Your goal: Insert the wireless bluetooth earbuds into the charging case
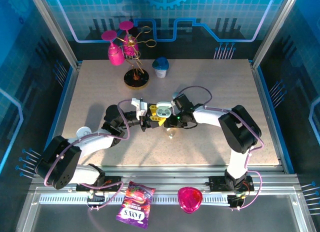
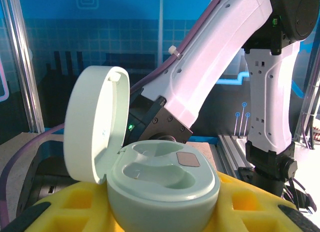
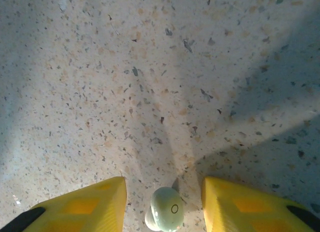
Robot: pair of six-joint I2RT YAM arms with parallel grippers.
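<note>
Table (image 3: pixel 150 82) holds earbud (image 3: pixel 166 215) under right tool (image 3: pixel 164 184); left tool (image 2: pixel 162 209) grips case (image 2: pixel 160 174).

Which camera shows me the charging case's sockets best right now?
Left wrist. The charging case sits close up with its lid open, and both sockets face the camera and look empty. Top external shows the case small from above, its sockets too tiny to judge.

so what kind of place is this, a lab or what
Most likely a robot demo or training cell: a speckled beige tabletop fenced by silver aluminium frame rails, glossy blue wall panels printed with circuit and gear graphics, and two white robot arms bolted at its near edge.
</note>
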